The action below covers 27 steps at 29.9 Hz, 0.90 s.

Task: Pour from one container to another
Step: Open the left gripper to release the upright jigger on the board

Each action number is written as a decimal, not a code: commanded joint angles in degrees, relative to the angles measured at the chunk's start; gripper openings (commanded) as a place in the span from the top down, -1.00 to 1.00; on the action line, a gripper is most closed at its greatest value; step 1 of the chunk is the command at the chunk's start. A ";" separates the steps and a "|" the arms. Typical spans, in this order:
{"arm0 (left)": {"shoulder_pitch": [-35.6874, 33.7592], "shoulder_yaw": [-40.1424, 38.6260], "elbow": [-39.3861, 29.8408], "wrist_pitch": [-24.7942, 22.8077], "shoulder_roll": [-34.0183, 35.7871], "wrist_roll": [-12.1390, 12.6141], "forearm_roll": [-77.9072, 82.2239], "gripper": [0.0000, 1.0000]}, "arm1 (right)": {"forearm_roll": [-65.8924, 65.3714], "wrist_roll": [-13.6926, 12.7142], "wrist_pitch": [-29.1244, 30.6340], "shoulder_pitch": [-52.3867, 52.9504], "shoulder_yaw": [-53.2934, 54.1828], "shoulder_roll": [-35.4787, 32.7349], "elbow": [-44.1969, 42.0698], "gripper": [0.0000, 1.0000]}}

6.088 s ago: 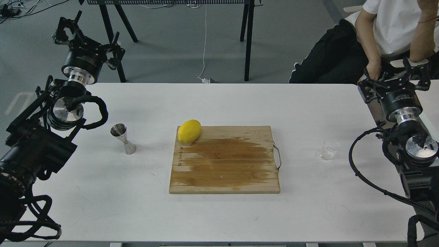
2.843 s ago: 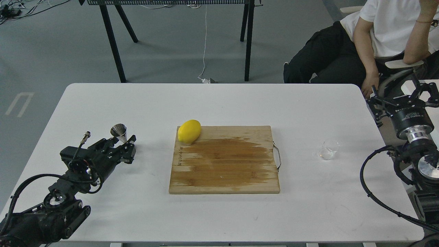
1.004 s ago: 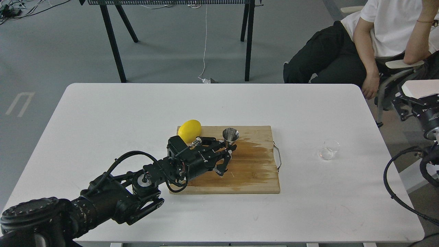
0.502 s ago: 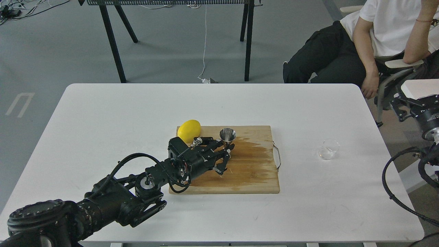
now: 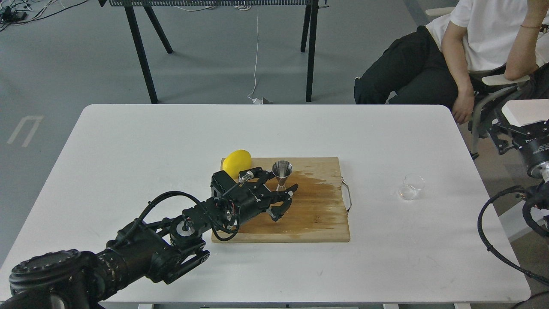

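Now: steel jigger (image 5: 282, 173) upright on cutting board (image 5: 315, 223), near its middle, just right of lemon (image 5: 236, 164) at far-left corner. Left gripper (image 5: 279, 192) low over board, fingers spread either side of jigger's base, grip not visibly closed. Clear glass cup (image 5: 409, 187) alone on table (image 5: 128, 137) toward right edge, well apart from board. Right gripper (image 5: 504, 133) off table's right edge, state not discernible.

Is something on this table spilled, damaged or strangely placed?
The wooden cutting board carries a broad dark stain that looks wet. The yellow lemon hangs over the board's far left corner. Nothing looks damaged.
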 commanded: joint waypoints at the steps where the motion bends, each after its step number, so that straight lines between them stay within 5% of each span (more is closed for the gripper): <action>1: 0.08 -0.14 -0.73 0.00 1.38 -0.33 0.00 -0.56 | 0.00 0.00 0.00 -0.01 0.00 0.02 0.00 -1.00; 15: 4.99 -2.68 -13.20 0.00 13.24 -0.41 0.00 -0.61 | 0.00 0.00 0.00 -0.54 -0.08 0.28 0.00 -1.00; 21: 9.21 -5.76 -27.34 -0.13 21.93 -0.06 0.00 -0.62 | -0.09 -0.27 0.00 -0.54 -0.09 -0.60 -0.70 -1.00; 25: 9.31 -5.85 -31.05 -0.14 28.79 -0.85 0.00 -0.62 | 0.00 -0.44 0.00 -0.54 -0.08 -3.05 -1.32 -1.00; 27: 9.31 -5.94 -31.93 0.00 31.52 -3.74 -5.26 -0.62 | 0.00 -0.27 0.00 -0.54 -0.08 -4.29 -1.58 -1.00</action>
